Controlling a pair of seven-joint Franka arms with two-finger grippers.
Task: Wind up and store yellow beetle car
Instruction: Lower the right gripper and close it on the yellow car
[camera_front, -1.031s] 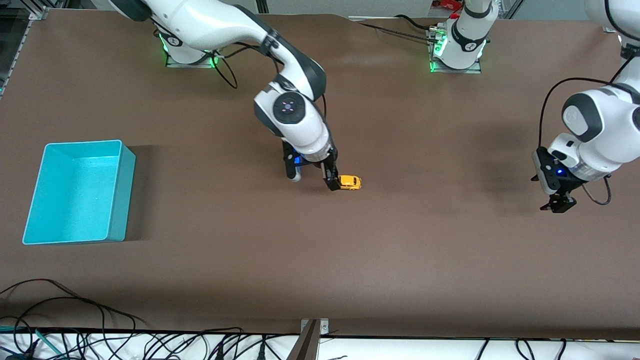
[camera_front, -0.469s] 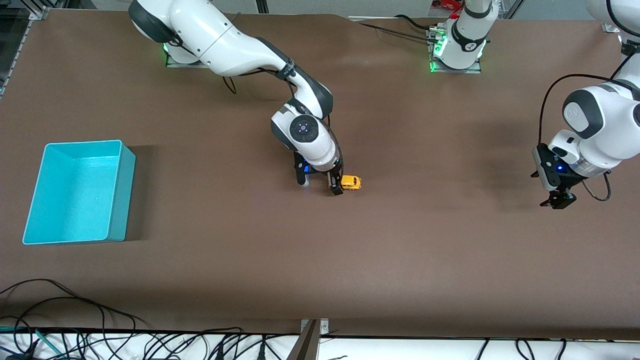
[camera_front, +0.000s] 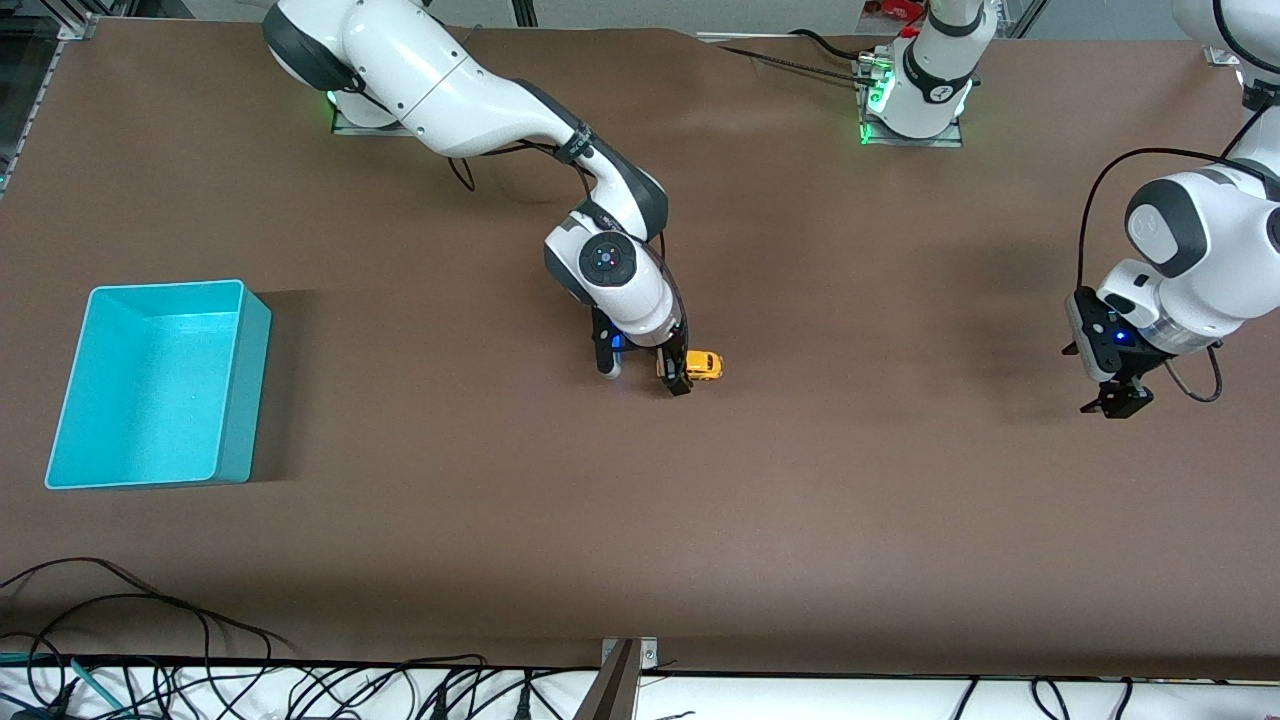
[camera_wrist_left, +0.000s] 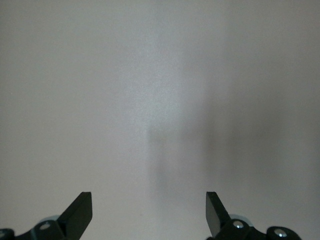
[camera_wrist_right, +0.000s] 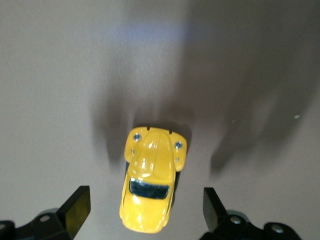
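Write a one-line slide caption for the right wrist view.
Right gripper open over the brown table, fingers apart on either side of the yellow beetle car, not yet gripping it.

A broad brown table (camera_front: 850, 520) fills nearly the whole front view, its matte surface lit evenly from above and marked by soft shadows. At about 9 o'clock sits a turquoise bin (camera_front: 160, 385), open side up. Along the 6 o'clock edge, black cables (camera_front: 200, 660) tangle over a white strip, beside a metal bracket (camera_front: 625, 665). Green lights (camera_front: 865, 115) glow at about 1 o'clock.
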